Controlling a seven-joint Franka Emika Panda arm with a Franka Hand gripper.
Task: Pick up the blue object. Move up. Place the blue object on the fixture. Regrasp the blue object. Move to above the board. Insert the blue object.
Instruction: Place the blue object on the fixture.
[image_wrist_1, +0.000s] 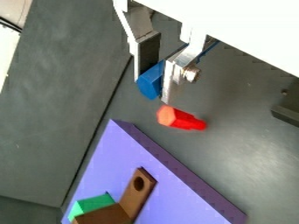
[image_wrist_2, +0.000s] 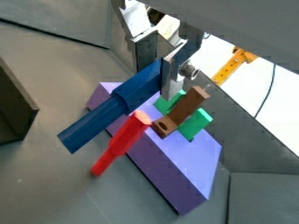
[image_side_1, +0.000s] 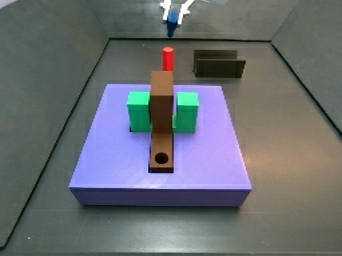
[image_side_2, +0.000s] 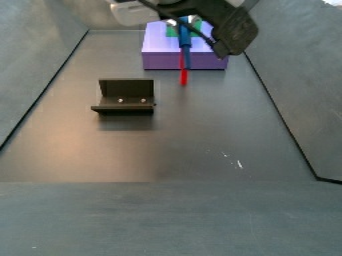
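The gripper (image_wrist_2: 173, 77), raised beyond the board's (image_side_1: 214, 150) far edge, clasps the blue object (image_wrist_2: 114, 109); next, lower it onto the fixture (image_side_1: 219, 65).

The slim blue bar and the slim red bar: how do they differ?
The slim blue bar is clamped between the gripper's fingers, raised in the air; the slim red bar is free of it, lower down. Blue looks thicker than red in a wrist view. Both are slim, straight bars.

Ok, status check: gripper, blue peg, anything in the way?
Gripper raised at the far end of the board, fingers shut on slim blue peg. Dark bracket fixture bare. Red peg below the gripper.
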